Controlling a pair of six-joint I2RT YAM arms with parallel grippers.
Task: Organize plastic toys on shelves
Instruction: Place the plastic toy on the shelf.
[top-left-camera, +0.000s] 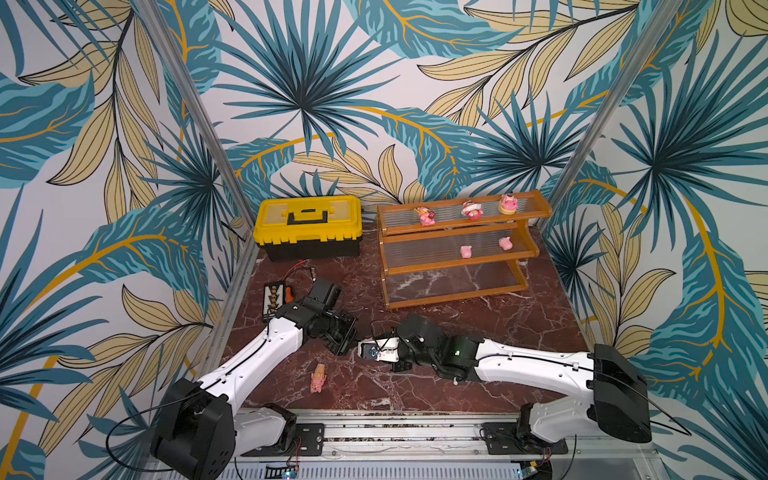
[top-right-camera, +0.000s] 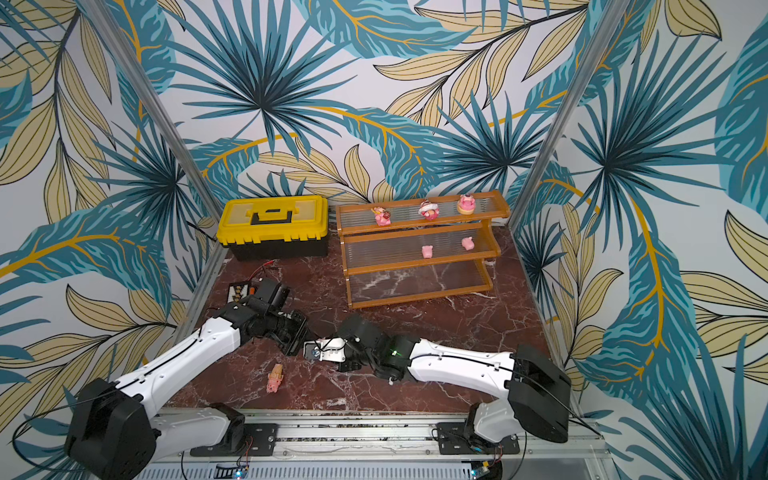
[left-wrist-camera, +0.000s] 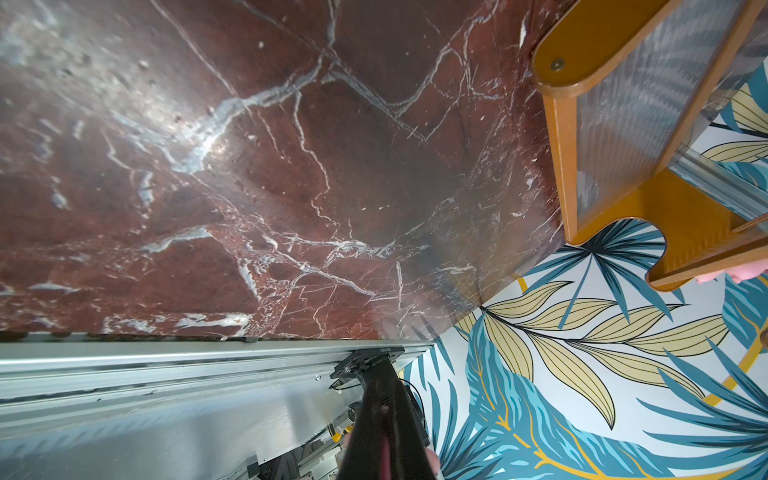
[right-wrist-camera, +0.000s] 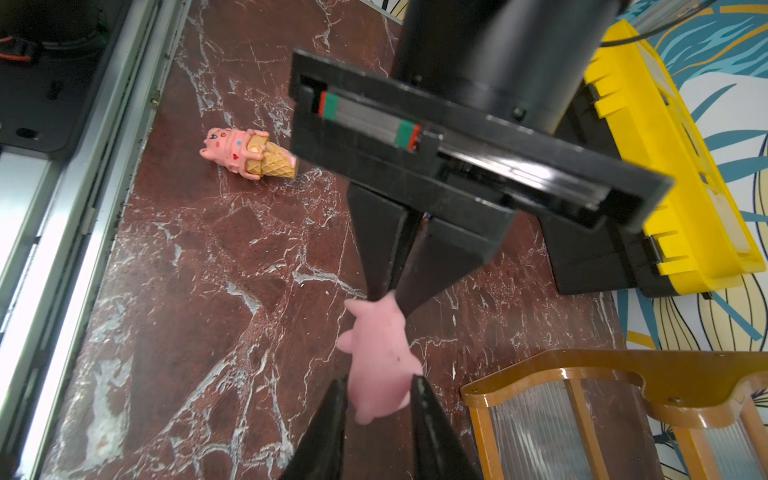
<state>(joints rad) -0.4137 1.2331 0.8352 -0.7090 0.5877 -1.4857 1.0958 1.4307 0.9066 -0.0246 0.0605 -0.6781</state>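
A plain pink piglet (right-wrist-camera: 380, 345) hangs above the marble floor between both grippers. My left gripper (right-wrist-camera: 386, 293) is shut on its one end, and pink shows between that gripper's fingers (left-wrist-camera: 386, 453) in the left wrist view. My right gripper (right-wrist-camera: 378, 388) is closing with a finger on each side of the piglet's body. In both top views the two grippers meet tip to tip (top-left-camera: 355, 347) and hide the piglet. An ice-cream-cone figure (top-left-camera: 318, 377) lies on its side near the front. The shelves (top-left-camera: 457, 293) stand at the back right. Three figurines (top-left-camera: 471, 209) are on the top tier and two piglets (top-left-camera: 466, 251) on the middle tier.
A yellow-and-black toolbox (top-left-camera: 307, 226) stands at the back left beside the shelves. A small black board with red wires (top-left-camera: 274, 297) lies by the left wall. An aluminium rail (top-left-camera: 374, 419) runs along the front edge.
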